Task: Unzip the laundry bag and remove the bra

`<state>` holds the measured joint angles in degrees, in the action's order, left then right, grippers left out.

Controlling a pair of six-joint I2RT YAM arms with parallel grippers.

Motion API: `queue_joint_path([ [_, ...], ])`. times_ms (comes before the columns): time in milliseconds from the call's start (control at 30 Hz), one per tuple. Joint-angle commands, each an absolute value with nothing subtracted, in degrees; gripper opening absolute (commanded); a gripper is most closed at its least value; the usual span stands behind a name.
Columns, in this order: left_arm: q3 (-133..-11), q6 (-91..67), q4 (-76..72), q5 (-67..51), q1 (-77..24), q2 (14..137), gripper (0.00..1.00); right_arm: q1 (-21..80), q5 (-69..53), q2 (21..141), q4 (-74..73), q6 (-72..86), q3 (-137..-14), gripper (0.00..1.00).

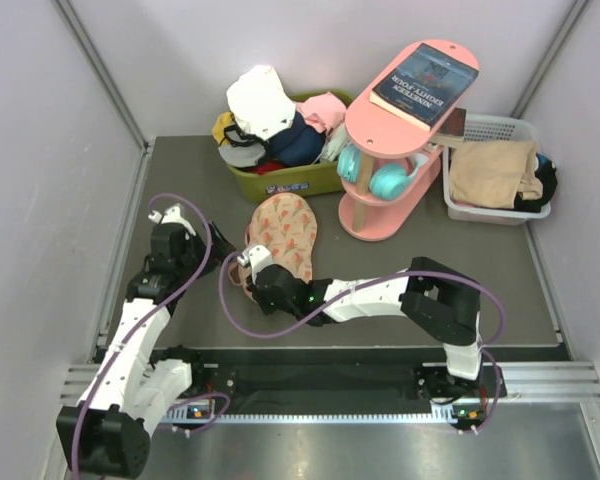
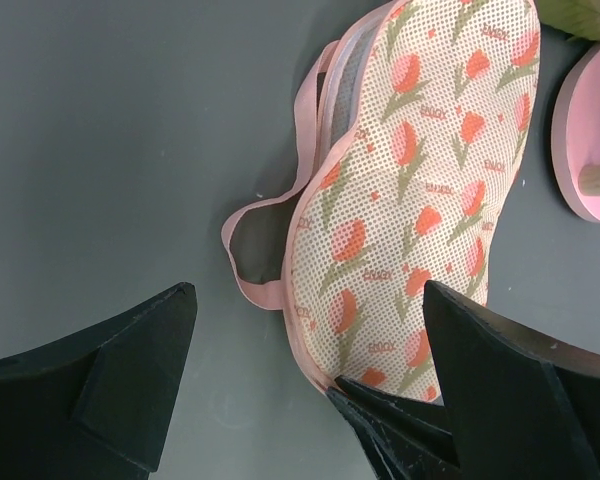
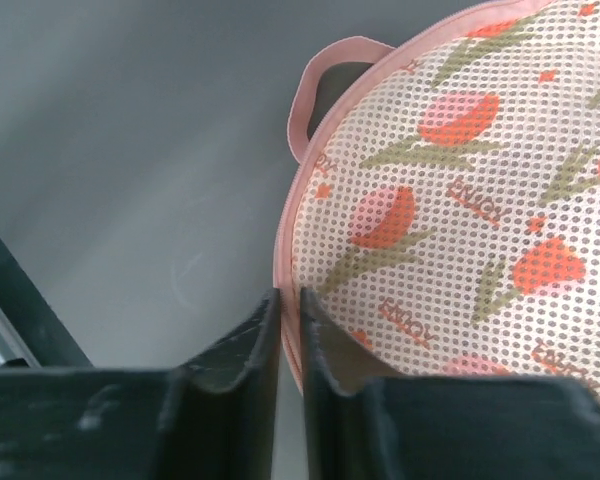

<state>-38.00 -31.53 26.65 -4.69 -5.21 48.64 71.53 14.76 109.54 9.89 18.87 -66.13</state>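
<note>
- The right gripper (image 3: 288,295) is pinching the pink zip trim (image 3: 281,240) at the near end of the laundry bag (image 1: 285,232), with its fingers pressed almost together on it.
- The left gripper (image 2: 308,300) is hanging spread wide over the desk (image 1: 480,270), holding nothing, just beside the bag's near left edge.
- The bag is lying flat on the dark grey desk, left of centre, with its thin pink loop (image 2: 242,240) sticking out on the left side.
- Its long axis is running away from the arm bases and leaning slightly right, the far end pointing toward a green bin (image 1: 290,184) of clothes.
- A pink two-tier stand (image 1: 363,125) is sitting right of the bag, carrying a book (image 1: 425,84) and teal headphones (image 1: 375,178).
- A white basket (image 1: 500,126) is standing in the far right corner.
- Pale walls (image 1: 40,150) are closing in the desk on three sides.
</note>
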Motion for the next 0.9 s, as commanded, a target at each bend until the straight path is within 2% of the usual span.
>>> queue_joint_path([
  [0, -37.44, -31.20, 25.40, -5.28, -4.83, 47.11, 0.99, 72.16, 16.08, 108.99, 12.04, 18.72, -68.55, 0.02],
  [233, -37.00, -31.03, 25.40, -5.71, -4.75, 47.02, 0.99, 72.16, 17.49, 105.48, 12.04, 19.42, -67.59, 0.00],
  [633, -33.58, -30.41, 20.13, -12.04, -4.83, 51.15, 0.91, 69.70, 33.31, 84.91, 7.74, 21.18, -57.75, 0.00],
  [767, -34.19, -30.50, 20.83, -11.43, -4.75, 52.64, 0.93, 69.26, 27.53, 83.23, 9.22, 18.90, -55.64, 0.00],
  [867, -34.19, -32.07, 20.48, -9.15, -4.83, 52.12, 0.96, 69.61, 21.55, 88.21, 10.46, 18.02, -58.08, 0.11],
])
